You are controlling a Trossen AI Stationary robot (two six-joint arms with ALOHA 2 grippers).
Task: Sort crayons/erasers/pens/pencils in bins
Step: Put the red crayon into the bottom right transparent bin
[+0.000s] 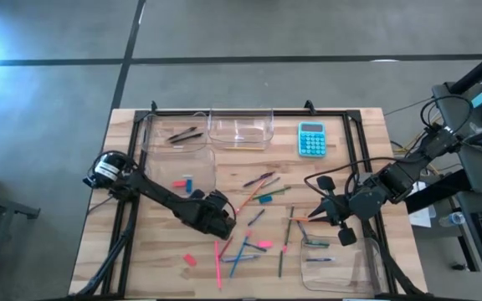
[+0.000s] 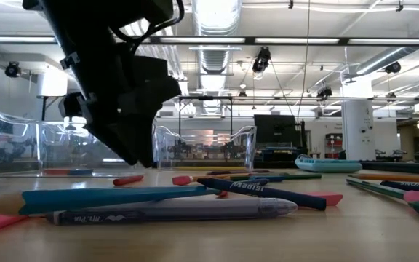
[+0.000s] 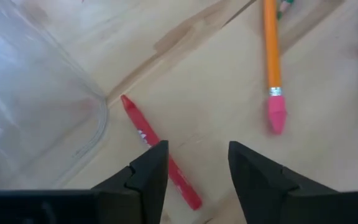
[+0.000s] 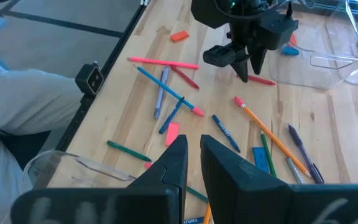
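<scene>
Crayons, pens and pencils lie scattered over the middle of the wooden table (image 1: 249, 221). My left gripper (image 3: 197, 158) hovers open, pointing steeply down, over a red crayon (image 3: 138, 127) that lies flat just outside the corner of a clear bin (image 3: 48, 118). One finger (image 3: 154, 165) stands above the crayon's middle. An orange pencil (image 3: 270, 50) lies farther off. That bin (image 1: 210, 165) holds a pink eraser (image 1: 178, 184) and a blue eraser (image 1: 188, 179). Another pink eraser (image 1: 189, 259) lies on the table. My right gripper (image 4: 194, 155) waits shut, raised over the table's right side.
Two more clear bins (image 1: 178, 144) (image 1: 241, 140) stand along the far edge, one with dark pens, beside a turquoise calculator (image 1: 312, 138). A fourth bin (image 1: 341, 272) sits at the near right. A black frame (image 1: 366, 159) rims the table. A person's sleeve (image 4: 17, 106) shows beyond the edge.
</scene>
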